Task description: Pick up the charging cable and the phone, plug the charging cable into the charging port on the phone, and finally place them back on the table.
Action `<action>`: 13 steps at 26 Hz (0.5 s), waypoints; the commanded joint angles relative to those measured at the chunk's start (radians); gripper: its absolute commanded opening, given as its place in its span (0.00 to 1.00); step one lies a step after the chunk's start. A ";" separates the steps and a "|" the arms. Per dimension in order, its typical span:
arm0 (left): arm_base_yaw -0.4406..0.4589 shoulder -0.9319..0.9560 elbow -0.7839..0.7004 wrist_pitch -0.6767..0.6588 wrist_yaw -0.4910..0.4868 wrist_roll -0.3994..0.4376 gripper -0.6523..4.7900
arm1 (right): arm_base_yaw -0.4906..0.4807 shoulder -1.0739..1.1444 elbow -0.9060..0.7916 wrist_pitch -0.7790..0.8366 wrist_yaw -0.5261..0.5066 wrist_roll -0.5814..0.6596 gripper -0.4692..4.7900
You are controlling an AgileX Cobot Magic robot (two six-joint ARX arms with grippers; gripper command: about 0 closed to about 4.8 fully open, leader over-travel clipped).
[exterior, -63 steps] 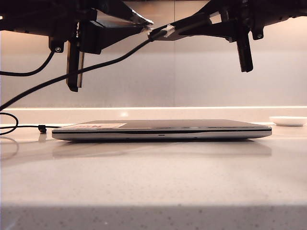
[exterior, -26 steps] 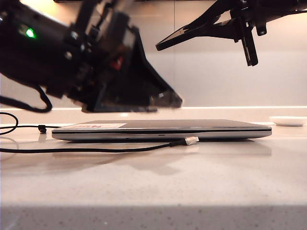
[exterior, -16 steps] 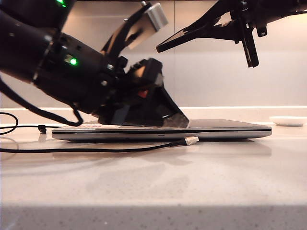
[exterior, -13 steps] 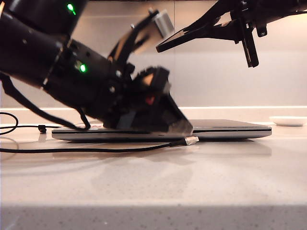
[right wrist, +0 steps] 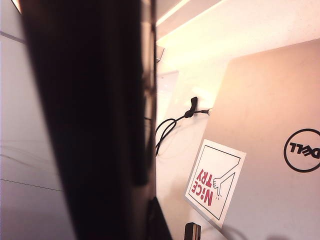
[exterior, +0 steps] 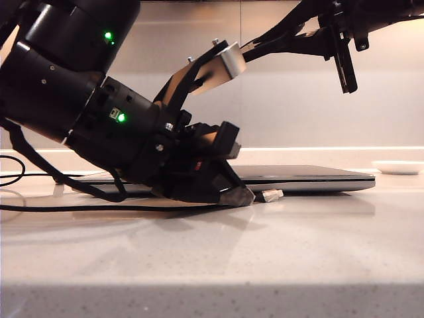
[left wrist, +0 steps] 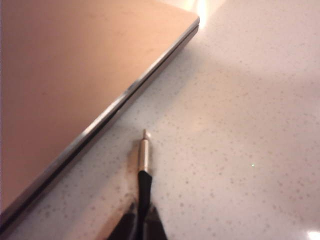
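Black left gripper (left wrist: 142, 222) pinches charging cable (left wrist: 144, 159); right gripper (exterior: 334, 50) (aloft) grips phone (right wrist: 90, 115).

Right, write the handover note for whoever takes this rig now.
Left gripper: down at the speckled pale table, shut on the thin black charging cable just behind its silvery plug, beside the silver-grey laptop.
Right gripper: raised above the laptop, shut on the flat black phone.
Done: phone picked up, cable gripped.
Left: lift the cable, plug it into the phone's port, put both back on the table.
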 commanded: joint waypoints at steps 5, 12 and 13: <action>-0.001 -0.044 0.002 0.003 0.004 -0.194 0.11 | -0.002 -0.010 0.007 0.034 0.007 -0.006 0.08; -0.001 -0.206 0.001 0.044 0.004 -0.517 0.11 | -0.040 -0.010 0.007 0.035 0.019 0.027 0.08; -0.001 -0.230 0.001 0.044 0.004 -0.550 0.11 | -0.040 -0.010 0.008 0.041 0.026 0.032 0.08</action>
